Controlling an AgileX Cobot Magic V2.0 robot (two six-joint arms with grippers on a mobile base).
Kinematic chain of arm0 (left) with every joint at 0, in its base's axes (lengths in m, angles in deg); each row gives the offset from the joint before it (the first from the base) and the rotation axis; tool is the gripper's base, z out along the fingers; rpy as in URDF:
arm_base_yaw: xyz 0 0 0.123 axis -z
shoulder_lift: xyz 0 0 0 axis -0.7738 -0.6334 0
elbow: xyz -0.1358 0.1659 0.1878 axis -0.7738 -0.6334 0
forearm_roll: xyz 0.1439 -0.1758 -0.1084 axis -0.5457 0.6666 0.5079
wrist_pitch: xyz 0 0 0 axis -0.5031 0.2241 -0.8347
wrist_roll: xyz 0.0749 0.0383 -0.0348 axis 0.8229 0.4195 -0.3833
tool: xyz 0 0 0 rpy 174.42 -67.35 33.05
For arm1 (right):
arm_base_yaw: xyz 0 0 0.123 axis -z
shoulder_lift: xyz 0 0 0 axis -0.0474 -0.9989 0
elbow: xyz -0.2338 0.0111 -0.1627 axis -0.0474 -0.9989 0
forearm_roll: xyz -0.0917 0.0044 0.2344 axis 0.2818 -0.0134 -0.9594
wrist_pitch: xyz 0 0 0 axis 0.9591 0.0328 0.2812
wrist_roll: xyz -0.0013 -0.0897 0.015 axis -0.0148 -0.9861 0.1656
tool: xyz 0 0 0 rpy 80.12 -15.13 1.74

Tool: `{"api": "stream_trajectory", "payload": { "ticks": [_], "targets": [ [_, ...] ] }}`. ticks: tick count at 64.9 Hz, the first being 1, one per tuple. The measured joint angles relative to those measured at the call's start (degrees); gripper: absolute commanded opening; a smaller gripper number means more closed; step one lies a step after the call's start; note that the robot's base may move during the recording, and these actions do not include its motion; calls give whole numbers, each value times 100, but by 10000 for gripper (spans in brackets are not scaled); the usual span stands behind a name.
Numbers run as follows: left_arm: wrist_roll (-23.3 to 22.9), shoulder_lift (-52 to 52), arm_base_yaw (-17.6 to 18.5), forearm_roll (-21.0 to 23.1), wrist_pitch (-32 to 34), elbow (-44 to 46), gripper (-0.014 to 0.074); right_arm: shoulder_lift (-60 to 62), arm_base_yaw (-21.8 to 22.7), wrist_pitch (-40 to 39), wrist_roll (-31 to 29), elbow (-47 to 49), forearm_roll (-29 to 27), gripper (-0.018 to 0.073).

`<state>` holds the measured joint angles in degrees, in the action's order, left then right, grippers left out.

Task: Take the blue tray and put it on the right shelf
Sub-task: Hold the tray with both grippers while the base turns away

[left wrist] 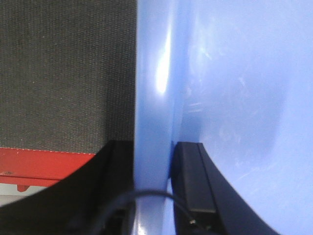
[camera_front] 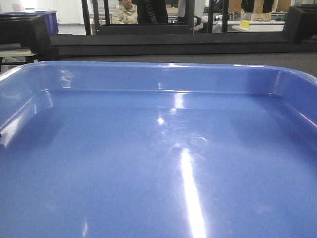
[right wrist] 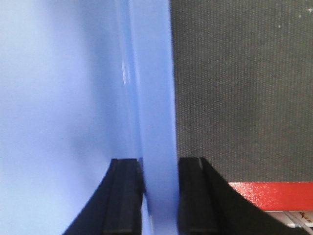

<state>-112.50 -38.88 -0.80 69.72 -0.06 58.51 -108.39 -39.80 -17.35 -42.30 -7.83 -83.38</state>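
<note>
Over a dark mat point(right wrist: 234, 88), clamping the blue tray's point(camera_front: 148, 163) left wall with the left gripper point(left wrist: 152, 149). Clamping its right wall with the right gripper point(right wrist: 159, 164)

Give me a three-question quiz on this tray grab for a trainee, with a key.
1. True or false: only the left gripper is clamped on the blue tray; the right gripper hangs free.
2. In the wrist views, what lies beside the tray? A) white tiles B) a dark grey textured mat with a red edge C) bare wood
3. Fill in: each gripper has one finger inside the tray's wall and one ____ it.
Key: 1 false, both grip the rim; 2 B; 3 outside.
</note>
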Motion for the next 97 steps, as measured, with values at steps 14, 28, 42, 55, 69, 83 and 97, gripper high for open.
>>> {"api": "stream_trajectory", "payload": {
  "ticks": [14, 28, 42, 55, 69, 83, 97],
  "targets": [
    [0, 0, 0, 0, 0, 0, 72, 0, 0, 0, 0, 0, 0, 264],
    [0, 0, 0, 0, 0, 0, 72, 0, 0, -18, 0, 0, 0, 264],
    [0, 0, 0, 0, 0, 0, 72, 0, 0, -18, 0, 0, 5, 264],
    [-9, 23, 0, 0, 0, 0, 72, 0, 0, -18, 0, 0, 5, 264],
    [-9, 23, 0, 208, -21, 0, 72, 0, 0, 29, 0, 0, 54, 264],
    [-9, 23, 0, 306, -33, 0, 72, 0, 0, 56, 0, 0, 73, 264],
    [-9, 23, 0, 328, -42, 0, 72, 0, 0, 79, 0, 0, 87, 264]
  ]
}}
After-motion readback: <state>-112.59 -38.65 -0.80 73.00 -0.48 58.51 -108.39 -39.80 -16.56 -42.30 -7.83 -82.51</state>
